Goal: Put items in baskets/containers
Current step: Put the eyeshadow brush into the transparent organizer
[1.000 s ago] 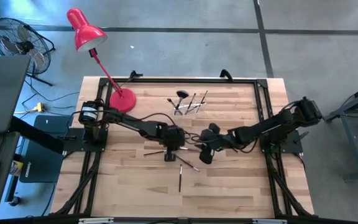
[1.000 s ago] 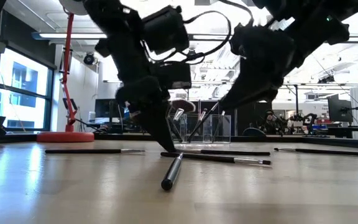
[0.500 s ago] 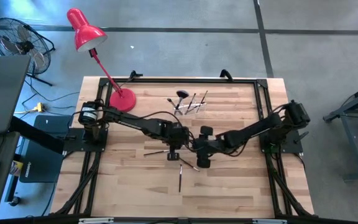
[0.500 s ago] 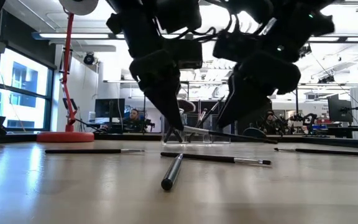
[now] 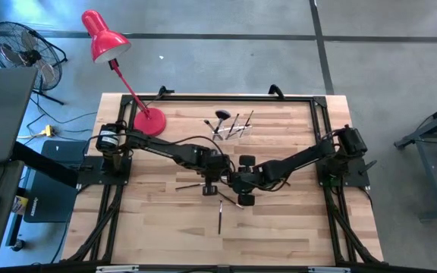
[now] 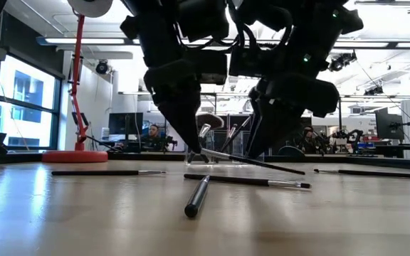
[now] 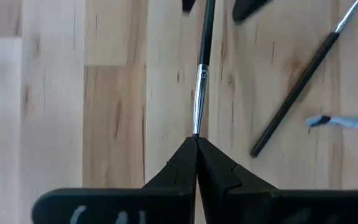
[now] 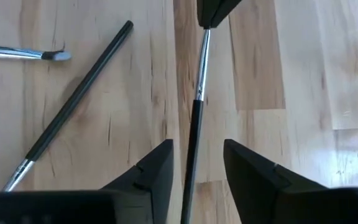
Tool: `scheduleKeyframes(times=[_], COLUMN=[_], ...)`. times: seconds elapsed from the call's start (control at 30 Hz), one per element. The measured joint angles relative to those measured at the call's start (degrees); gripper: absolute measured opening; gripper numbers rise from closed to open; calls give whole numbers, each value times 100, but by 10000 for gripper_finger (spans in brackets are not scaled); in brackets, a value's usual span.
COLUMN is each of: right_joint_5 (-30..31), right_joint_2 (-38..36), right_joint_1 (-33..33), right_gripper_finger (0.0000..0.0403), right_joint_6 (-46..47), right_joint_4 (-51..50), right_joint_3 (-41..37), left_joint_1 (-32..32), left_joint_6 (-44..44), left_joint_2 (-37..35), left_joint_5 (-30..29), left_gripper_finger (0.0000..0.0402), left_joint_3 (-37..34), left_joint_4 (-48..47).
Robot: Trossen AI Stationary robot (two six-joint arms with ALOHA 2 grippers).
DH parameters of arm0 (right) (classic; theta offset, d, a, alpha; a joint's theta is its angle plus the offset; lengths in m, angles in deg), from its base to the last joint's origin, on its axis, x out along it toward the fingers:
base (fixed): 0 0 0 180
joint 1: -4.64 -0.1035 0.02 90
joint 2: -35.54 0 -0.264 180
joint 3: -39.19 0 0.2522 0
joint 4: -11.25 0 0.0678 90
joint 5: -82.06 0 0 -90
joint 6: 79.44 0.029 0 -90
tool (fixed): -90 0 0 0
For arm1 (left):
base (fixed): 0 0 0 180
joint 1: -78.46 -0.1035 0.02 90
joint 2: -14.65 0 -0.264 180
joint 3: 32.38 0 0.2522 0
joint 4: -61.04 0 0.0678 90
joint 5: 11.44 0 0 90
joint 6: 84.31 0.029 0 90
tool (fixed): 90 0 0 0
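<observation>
A thin dark makeup brush (image 6: 251, 161) with a silvery ferrule hangs slanted over the table's middle. My left gripper (image 7: 196, 142) is shut on its brush-head end. My right gripper (image 8: 197, 149) is open, with one finger on either side of the brush's dark handle (image 8: 192, 134) and a gap to each. The two grippers stand close together in the high view, the left gripper (image 5: 210, 186) beside the right gripper (image 5: 243, 197). The clear container (image 5: 230, 127) stands at the far middle with several brushes leaning in it. My left gripper pinches the brush's silvery ferrule end (image 7: 197, 121) between its two fingertips, which come steeply from above. The brush sticks out sideways from the fingers, at a wide angle to them. It tilts down toward the right gripper, and I cannot tell whether its handle end (image 6: 299, 171) touches the table.
Loose brushes lie on the wood: a thick dark brush (image 6: 198, 197) nearest the front, a long brush (image 6: 248, 180) behind it, a brush to the left (image 6: 109, 172) and a brush to the right (image 6: 372, 173). A red desk lamp's base (image 5: 149, 121) sits at the far left.
My left gripper has risen a little, and the brush's ferrule end has come up off the table with it. My right gripper has come down a little, has rolled, and now has its fingers on either side of the handle.
</observation>
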Motion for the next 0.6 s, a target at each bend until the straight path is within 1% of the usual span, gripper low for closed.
scheduleKeyframes(times=[0.1, 0.23, 0.27, 0.33, 0.43, 0.6], right_joint_5=[42, 768, 855, 863, 882, 904], right_joint_2=[-16, -133, -183, -264, -306, -314], right_joint_1=[-56, -171, -197, -248, -354, -526], right_gripper_finger=[129, 134, 137, 145, 158, 185], right_joint_6=[2, 345, 356, 244, 188, 486], right_joint_4=[-66, -285, -297, -331, -332, -461], right_joint_3=[-36, -40, -40, -40, -40, -38], left_joint_1=[-77, -192, -200, -221, -381, -712], left_joint_6=[6, -62, -63, -56, -80, -343], left_joint_2=[0, -8, -9, -11, -11, -11], left_joint_5=[54, 335, 406, 556, 966, 1132], left_gripper_finger=[0, 0, 0, 0, 0, 0], left_joint_3=[0, 17, 19, 22, 22, 22], left_joint_4=[-224, -291, -278, -228, -205, -218])
